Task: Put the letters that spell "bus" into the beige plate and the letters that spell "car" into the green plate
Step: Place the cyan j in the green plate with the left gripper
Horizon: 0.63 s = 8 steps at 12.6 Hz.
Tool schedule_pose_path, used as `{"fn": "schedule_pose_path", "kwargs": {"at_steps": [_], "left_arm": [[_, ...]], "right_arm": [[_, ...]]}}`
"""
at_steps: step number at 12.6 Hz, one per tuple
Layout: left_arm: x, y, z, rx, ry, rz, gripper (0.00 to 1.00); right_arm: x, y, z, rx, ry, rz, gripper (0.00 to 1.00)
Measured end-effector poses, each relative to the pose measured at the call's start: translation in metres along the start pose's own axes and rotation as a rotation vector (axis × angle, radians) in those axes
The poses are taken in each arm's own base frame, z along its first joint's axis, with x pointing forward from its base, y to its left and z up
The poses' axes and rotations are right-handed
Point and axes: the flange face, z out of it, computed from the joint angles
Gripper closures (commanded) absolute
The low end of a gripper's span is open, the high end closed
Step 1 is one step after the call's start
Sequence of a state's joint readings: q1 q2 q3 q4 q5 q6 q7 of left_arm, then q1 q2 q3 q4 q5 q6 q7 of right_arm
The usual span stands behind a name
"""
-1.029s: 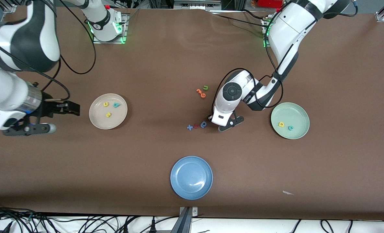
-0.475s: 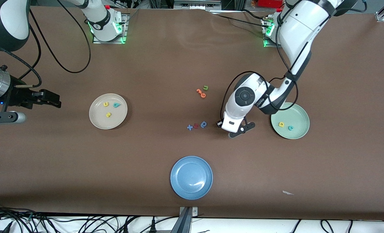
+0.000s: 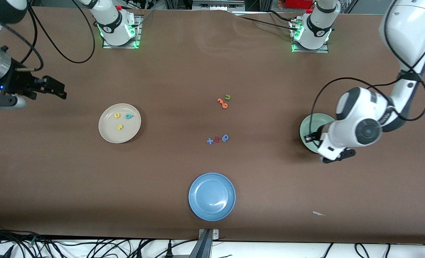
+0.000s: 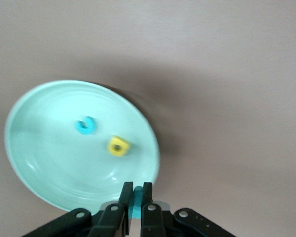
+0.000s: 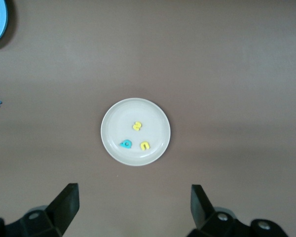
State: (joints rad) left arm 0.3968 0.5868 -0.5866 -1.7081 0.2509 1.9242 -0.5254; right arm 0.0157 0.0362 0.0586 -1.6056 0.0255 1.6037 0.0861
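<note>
Three letters lie in the beige plate (image 3: 119, 123) at the left of the front frame: a yellow s (image 3: 120, 127), a yellow u (image 3: 117, 115) and a teal b (image 3: 128, 116). Two letters lie in the green plate (image 4: 49, 182) at the frame's right: a teal c (image 4: 86, 125) and a yellow a (image 4: 118, 146). The left gripper (image 4: 133, 197) hangs over that plate's rim, its fingers pinched tight on a small teal letter (image 4: 136, 205). One blue plate (image 3: 211, 196) sits low in the frame's middle, holding nothing. Six loose letters lie on the brown bench (image 3: 270, 200) mid-frame: a green u (image 3: 227, 96) with two orange ones (image 3: 222, 103), and a blue cross (image 3: 210, 141), a red piece (image 3: 216, 139) and a blue rounded letter (image 3: 225, 137). The right gripper (image 5: 134, 205) waits at upper left, fingers spread wide and holding nothing.
</note>
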Motion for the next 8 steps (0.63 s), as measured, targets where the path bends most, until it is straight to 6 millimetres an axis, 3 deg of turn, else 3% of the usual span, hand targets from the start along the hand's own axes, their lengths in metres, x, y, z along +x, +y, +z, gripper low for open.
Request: {"fn": "schedule_pose_path", "kwargs": {"at_steps": [1, 2, 3, 4, 5, 8], "left_arm": [[0.002, -0.012, 0.005, -0.001, -0.012, 0.023, 0.92], [0.002, -0.019, 0.010, 0.000, -0.024, 0.042, 0.83], [0.002, -0.024, 0.015, 0.001, -0.034, 0.056, 0.61], [0.002, -0.028, 0.018, 0.001, -0.040, 0.066, 0.29], [0.002, -0.031, 0.019, 0.000, -0.043, 0.071, 0.03], [0.004, -0.036, 0.019, -0.004, -0.042, 0.085, 0.00]], "right_arm": [[-0.006, 0.000, -0.004, -0.002, 0.005, 0.011, 0.00], [-0.008, 0.002, -0.007, -0.003, 0.008, 0.020, 0.00], [-0.008, 0.003, -0.006, -0.003, 0.007, 0.025, 0.00], [-0.007, 0.004, -0.004, -0.004, 0.003, 0.027, 0.00], [-0.007, 0.004, -0.002, -0.005, 0.000, 0.028, 0.00], [-0.006, 0.005, -0.002, -0.006, -0.002, 0.034, 0.00]]}}
